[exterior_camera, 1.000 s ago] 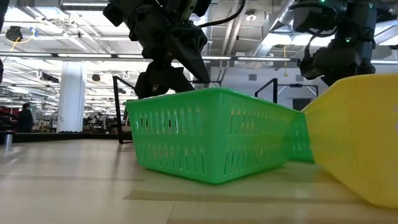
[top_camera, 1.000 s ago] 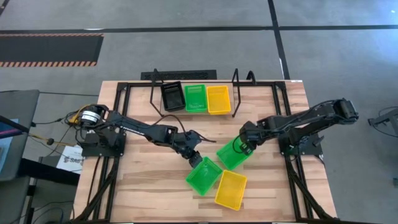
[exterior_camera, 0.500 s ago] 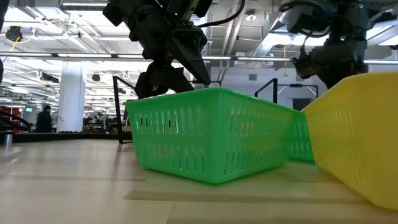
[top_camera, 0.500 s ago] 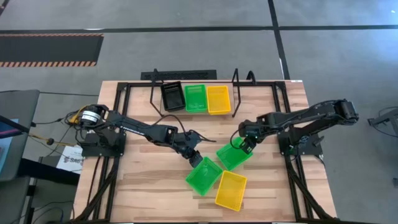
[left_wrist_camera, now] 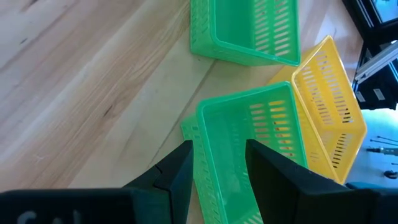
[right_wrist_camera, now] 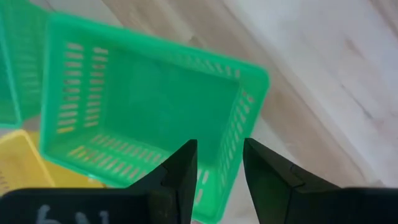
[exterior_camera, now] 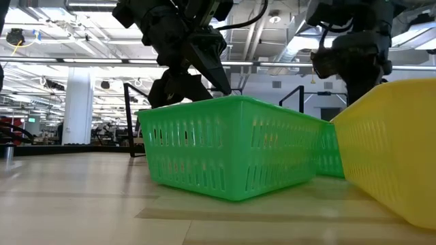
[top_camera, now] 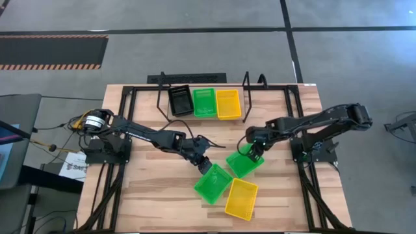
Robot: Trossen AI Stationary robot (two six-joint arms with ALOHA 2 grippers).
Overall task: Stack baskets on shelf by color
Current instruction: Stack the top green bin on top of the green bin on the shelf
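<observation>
**Right arm moves over its green basket; left arm holds steady**

You see the shelf (top_camera: 201, 97) at the back of the table (top_camera: 149, 201), carrying a black basket (top_camera: 180, 101), a green one (top_camera: 205, 102) and a yellow one (top_camera: 228, 103) side by side. Three more baskets sit near the middle of the table: the right green basket (top_camera: 245, 164), the left green basket (top_camera: 212, 183) and a loose yellow basket (top_camera: 241, 197), all close together.

Over the last second the right gripper (top_camera: 253, 151) has shifted toward the table's middle, but its basket has not moved with it. That suggests the carry to the green stack has not started. The left gripper (top_camera: 203, 163) has not moved.

Both sets of fingers straddle a basket wall, one finger inside and one outside: the right on the right green basket's rim, the left on the left green basket's rim. They are part open, not closed on the walls.

The baskets are thin, slotted plastic, likely light and springy.
</observation>
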